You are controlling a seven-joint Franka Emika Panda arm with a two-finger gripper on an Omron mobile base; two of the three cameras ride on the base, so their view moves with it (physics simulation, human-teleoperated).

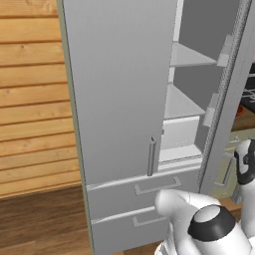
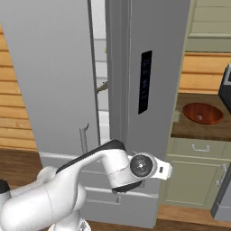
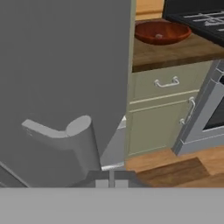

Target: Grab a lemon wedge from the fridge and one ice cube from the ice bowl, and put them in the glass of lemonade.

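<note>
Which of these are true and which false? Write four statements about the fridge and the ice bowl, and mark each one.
1. One door of the fridge stands open, showing the shelves. True.
2. The ice bowl sits on a fridge shelf. False: it sits on the wooden counter beside the fridge.
3. The black control panel is on the open door's outer face. True.
4. Both lower drawers are pulled out. False: both are shut.

ice bowl (image 2: 202,113) on counter (image 2: 189,128), right of fridge (image 2: 155,67)
</note>
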